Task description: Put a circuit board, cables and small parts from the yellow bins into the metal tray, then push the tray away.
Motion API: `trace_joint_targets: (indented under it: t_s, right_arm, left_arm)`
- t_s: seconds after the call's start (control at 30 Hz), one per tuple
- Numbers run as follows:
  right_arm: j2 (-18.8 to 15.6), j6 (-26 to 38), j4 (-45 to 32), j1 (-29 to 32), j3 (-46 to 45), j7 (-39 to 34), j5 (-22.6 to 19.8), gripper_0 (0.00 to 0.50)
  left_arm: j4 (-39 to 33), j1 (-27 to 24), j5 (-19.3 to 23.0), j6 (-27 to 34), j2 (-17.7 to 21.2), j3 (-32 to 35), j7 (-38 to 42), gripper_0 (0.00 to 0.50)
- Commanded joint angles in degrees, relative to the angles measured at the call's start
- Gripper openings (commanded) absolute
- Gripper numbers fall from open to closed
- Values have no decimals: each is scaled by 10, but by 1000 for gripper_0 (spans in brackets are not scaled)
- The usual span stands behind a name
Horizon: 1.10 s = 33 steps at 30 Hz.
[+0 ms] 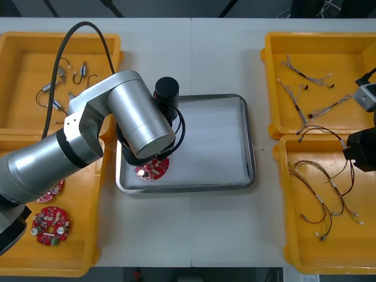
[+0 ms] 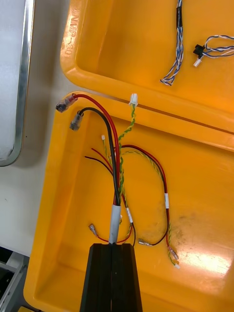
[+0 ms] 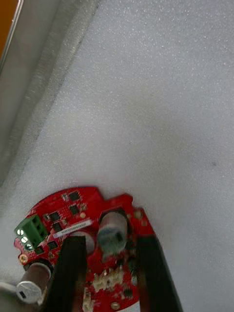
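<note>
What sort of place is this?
Likely an electronics kitting bench: yellow bins of cables and circuit boards flank a metal tray. The left gripper is at a board in the tray; the right gripper holds cables over a bin.

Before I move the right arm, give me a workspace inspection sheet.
Surface: light table; metal tray central, white inside.
Job's things: red circuit board in tray's near left corner; more boards in near left bin; small metal parts in far left bin.
Clutter: nothing seen.
Grippers: left gripper over that board; right gripper over near right bin, shut on cable bundle.
Cables: blue and white cables in far right bin; red and yellow cables in near right bin.
Surroundings: dark floor.
</note>
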Motion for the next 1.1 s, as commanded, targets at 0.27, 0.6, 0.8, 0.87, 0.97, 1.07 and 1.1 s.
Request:
trace_joint_targets:
  t_s: [0.27, 0.6, 0.8, 0.87, 0.97, 1.07, 1.1]
  right_arm:
    - [2, 2, -15, -12, 5, 21, 3, 0]
    - [0, 2, -4, -14, 20, 25, -3, 0]
    - [-13, 2, -6, -47, 66, 21, -9, 0]
    - [-19, 2, -12, -65, 89, 19, -11, 0]
    - [-27, 2, -25, -100, 136, 14, -12, 0]
    - [-30, 2, -34, -129, 174, 13, -13, 0]
    - [-30, 2, -37, -141, 188, 11, -14, 0]
  left_arm:
    - [-4, -36, 0, -5, -7, -5, -30, 451]
    - [-44, -67, 79, 14, 44, 30, -32, 500]
    - [-79, -78, 138, 35, 84, 56, -37, 500]
    - [-91, -83, 165, 48, 98, 70, -39, 500]
    - [-111, -97, 228, 72, 133, 99, -44, 500]
    - [-119, -112, 289, 86, 167, 119, -54, 500]
    - [-120, -116, 309, 93, 179, 127, -66, 500]
